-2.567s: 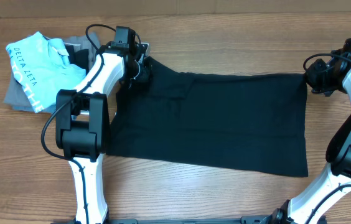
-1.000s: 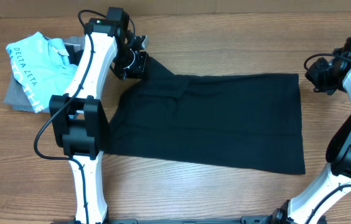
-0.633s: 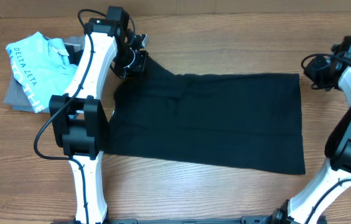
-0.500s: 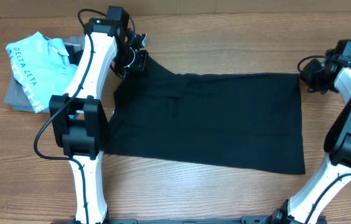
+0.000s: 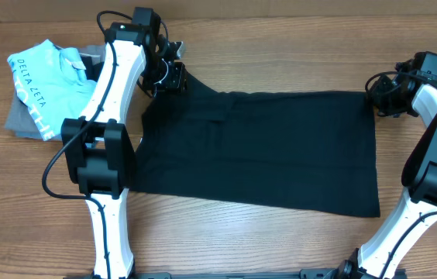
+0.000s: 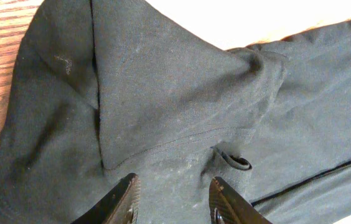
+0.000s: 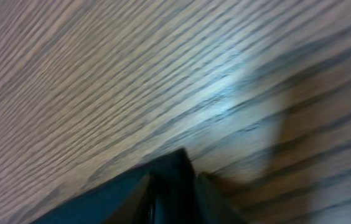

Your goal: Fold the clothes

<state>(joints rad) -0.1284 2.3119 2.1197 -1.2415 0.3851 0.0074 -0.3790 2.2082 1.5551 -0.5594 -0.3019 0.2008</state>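
Note:
A black garment (image 5: 265, 147) lies spread flat across the middle of the wooden table. My left gripper (image 5: 170, 76) is over its far left corner, which is drawn up into a point. In the left wrist view the left gripper (image 6: 174, 190) is open, and folded black cloth (image 6: 163, 93) with a small loop (image 6: 241, 163) lies under and between the fingers. My right gripper (image 5: 375, 97) is at the far right corner. In the blurred right wrist view the right gripper (image 7: 174, 193) has its fingers part open on either side of the cloth corner (image 7: 177, 163).
A folded teal shirt (image 5: 44, 81) with white lettering lies on a grey garment (image 5: 15, 118) at the far left, close beside the left arm. Bare wood table (image 5: 280, 240) lies in front of the black garment.
The left gripper pulled the garment's far left corner up, then held still. The right gripper has moved left onto the far right corner.

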